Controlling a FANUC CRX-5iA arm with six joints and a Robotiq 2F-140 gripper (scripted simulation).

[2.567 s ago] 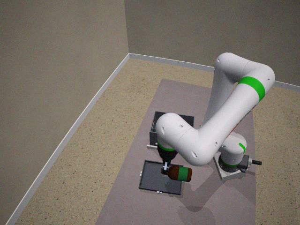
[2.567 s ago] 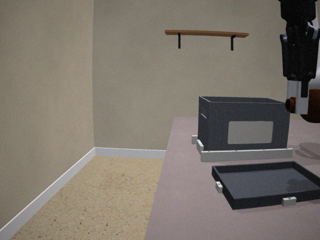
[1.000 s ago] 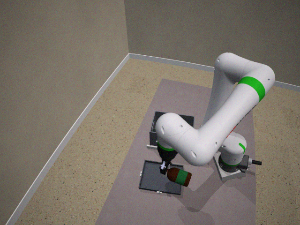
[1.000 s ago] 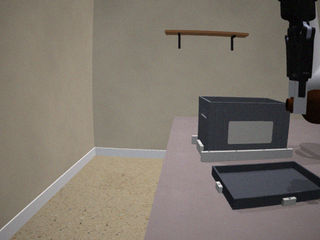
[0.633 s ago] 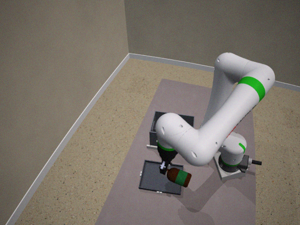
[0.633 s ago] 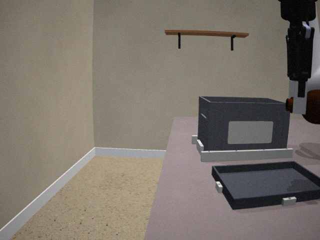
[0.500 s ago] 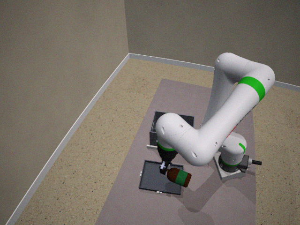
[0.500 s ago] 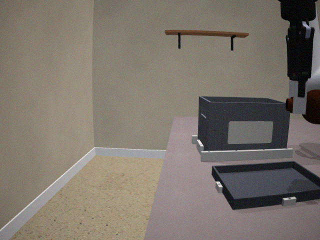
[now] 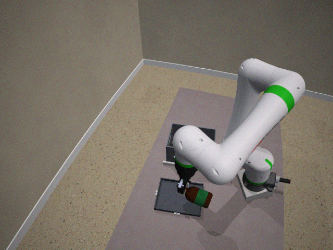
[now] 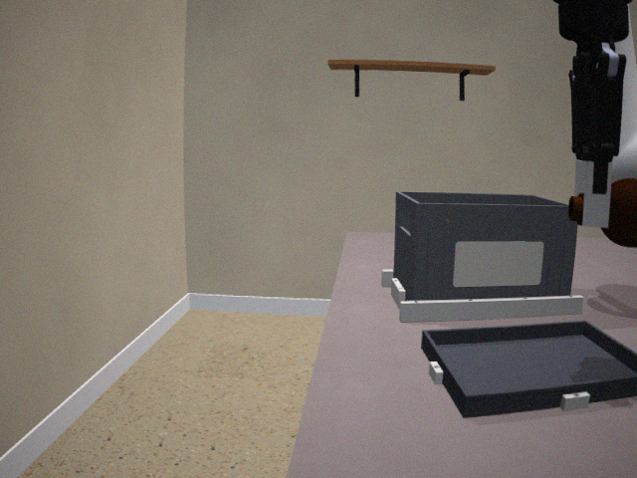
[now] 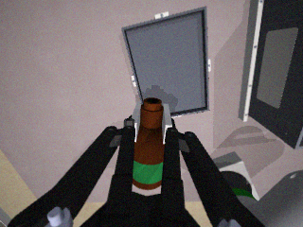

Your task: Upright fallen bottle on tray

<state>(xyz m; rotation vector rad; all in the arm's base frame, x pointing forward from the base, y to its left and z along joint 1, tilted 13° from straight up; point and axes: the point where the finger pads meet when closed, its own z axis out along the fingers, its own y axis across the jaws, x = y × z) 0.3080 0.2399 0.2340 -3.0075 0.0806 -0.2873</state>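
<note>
Tray (image 9: 168,197), dark grey and shallow, lies flat on the mauve table (image 9: 150,223), with small white stops at its edges. At its 12 o'clock stands the dark grey crate (image 10: 483,247) with a pale panel on its side, seated against a white L-shaped bracket (image 10: 489,309). Above the tray hangs the tool (image 9: 181,187), clenched on the neck of the brown bottle (image 9: 199,197). That bottle, with a green label band, is held off the table, lying roughly level, its base pointing toward 4 o'clock beyond the tray's rim; its shadow falls on the tray's floor. Farther right, the white arm's base (image 9: 248,196) sits on the table.
</note>
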